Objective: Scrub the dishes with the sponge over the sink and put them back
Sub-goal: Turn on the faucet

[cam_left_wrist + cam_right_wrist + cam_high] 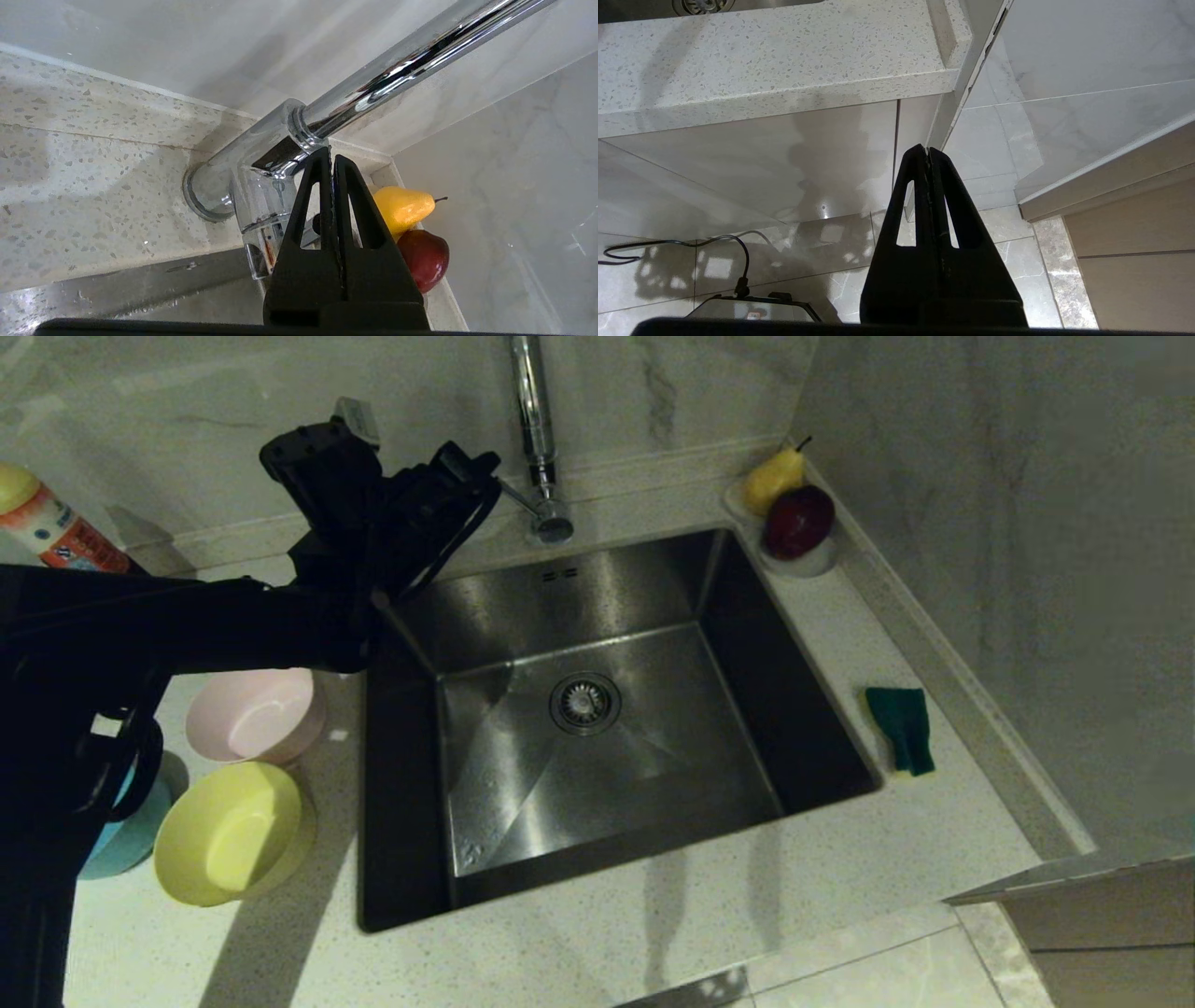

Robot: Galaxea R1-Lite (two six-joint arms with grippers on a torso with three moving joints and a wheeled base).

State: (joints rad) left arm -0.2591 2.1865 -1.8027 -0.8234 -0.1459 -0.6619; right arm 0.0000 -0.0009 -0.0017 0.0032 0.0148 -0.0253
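Three bowls stand on the counter left of the sink (653, 775): pale pink (252, 714), yellow (229, 831), and teal (126, 840) partly hidden by my left arm. The green sponge (901, 728) lies on the counter right of the sink. My left gripper (485, 467) is shut and empty, raised over the sink's back left corner. In the left wrist view this gripper (331, 154) has its tips right by the chrome faucet (261, 154). My right gripper (928, 150) is shut and empty, raised past the counter's front edge over the floor.
The faucet (537, 439) rises behind the sink's back rim. A white dish holding a yellow pear (773, 478) and a red apple (798, 521) sits in the back right corner. A bottle (47, 527) stands at the far left. A marble wall borders the counter's right side.
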